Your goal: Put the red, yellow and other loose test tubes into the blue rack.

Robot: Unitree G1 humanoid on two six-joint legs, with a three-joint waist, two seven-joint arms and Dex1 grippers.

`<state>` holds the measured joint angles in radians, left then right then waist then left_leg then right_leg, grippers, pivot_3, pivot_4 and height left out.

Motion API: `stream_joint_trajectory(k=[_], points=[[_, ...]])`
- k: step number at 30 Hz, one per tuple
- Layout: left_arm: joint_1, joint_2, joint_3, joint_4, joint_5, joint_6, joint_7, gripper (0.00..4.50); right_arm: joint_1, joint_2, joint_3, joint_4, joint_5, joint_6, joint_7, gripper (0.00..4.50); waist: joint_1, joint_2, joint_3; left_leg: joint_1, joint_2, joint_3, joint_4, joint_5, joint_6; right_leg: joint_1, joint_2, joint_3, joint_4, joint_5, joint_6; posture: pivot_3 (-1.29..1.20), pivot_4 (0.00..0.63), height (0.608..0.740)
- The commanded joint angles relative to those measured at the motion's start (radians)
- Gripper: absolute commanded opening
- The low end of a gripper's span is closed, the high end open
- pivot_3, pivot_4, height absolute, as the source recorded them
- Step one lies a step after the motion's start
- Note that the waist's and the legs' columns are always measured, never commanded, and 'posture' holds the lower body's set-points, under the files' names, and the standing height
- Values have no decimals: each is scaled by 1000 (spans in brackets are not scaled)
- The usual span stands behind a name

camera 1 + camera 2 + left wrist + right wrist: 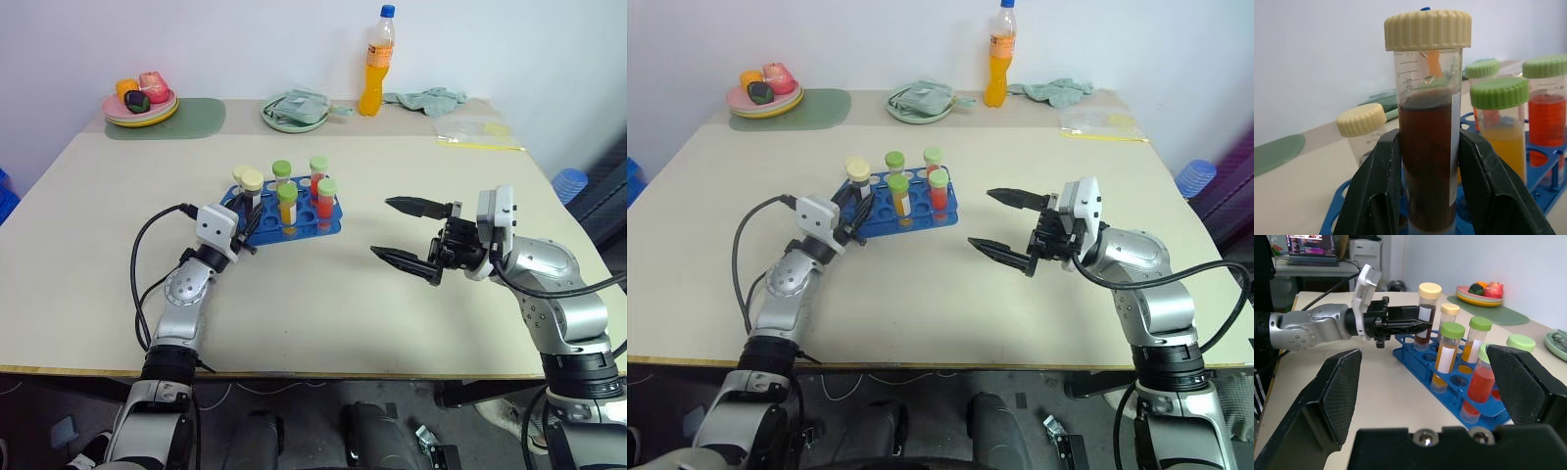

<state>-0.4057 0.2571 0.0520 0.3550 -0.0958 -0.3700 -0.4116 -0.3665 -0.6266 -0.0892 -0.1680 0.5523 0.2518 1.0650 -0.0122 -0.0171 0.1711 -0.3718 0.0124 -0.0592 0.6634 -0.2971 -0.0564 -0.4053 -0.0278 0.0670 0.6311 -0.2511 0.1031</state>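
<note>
The blue rack (331,224) lies on the table left of centre and holds several upright capped test tubes. Among them are a yellow-orange one (287,211) and a red one (325,204), both green-capped. My left gripper (248,219) is shut on a dark tube with a cream cap (1427,142). That tube stands upright with its lower end in a hole at the rack's near left corner. The black fingers (1376,181) press on both its sides. A second cream-capped tube (1362,128) stands just behind it. My right gripper (380,226) hovers open and empty over the table, right of the rack.
Along the far edge stand a tall orange drink bottle (376,64), a green plate with a cloth on it (294,116), stacked plates with toy food (140,106) on a green mat (196,119), a crumpled cloth (428,98) and a clear plastic bag (478,131).
</note>
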Motion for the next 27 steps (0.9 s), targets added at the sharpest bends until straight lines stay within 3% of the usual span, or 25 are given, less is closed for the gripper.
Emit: stream_joint_trajectory(k=[1,7,10,13,17,21,27], points=[[16,-4,-6,-45,-8,12,-2,1685,-7,-15,-35,-12,4,-18,0,4500,0,0,0,0,0,0,0,0,0,0,0,0,0,0,0,0,150,740],[20,-26,9,-64,-29,51,16,1685,-10,-20,-36,-3,2,-21,1,4500,2,0,0,0,0,0,0,0,0,0,0,0,0,0,0,0,150,740],[5,-52,60,-53,-125,140,15,1685,-10,-20,-33,-3,1,-22,-1,4500,1,0,0,0,0,0,0,0,0,0,0,0,0,0,0,0,150,740],[1,-64,95,-75,-209,197,-12,2519,-10,-18,-31,-3,0,-23,-2,4500,-1,0,0,0,0,0,0,0,0,0,0,0,0,0,0,0,150,740],[-1,-55,95,-88,-200,189,-18,4463,-13,-15,-28,-1,0,-25,-2,4500,-2,0,0,0,0,0,0,0,0,0,0,0,0,0,0,0,150,740],[17,-32,100,-140,-208,195,-40,4463,-12,-13,-27,-1,2,-26,-2,4500,-1,0,0,0,0,0,0,0,0,0,0,0,0,0,0,0,150,740],[105,89,169,-266,-279,307,-90,4463,-13,-2,-20,23,-4,-42,4,4500,-7,0,0,0,0,0,0,0,0,0,0,0,0,0,0,0,150,740]])
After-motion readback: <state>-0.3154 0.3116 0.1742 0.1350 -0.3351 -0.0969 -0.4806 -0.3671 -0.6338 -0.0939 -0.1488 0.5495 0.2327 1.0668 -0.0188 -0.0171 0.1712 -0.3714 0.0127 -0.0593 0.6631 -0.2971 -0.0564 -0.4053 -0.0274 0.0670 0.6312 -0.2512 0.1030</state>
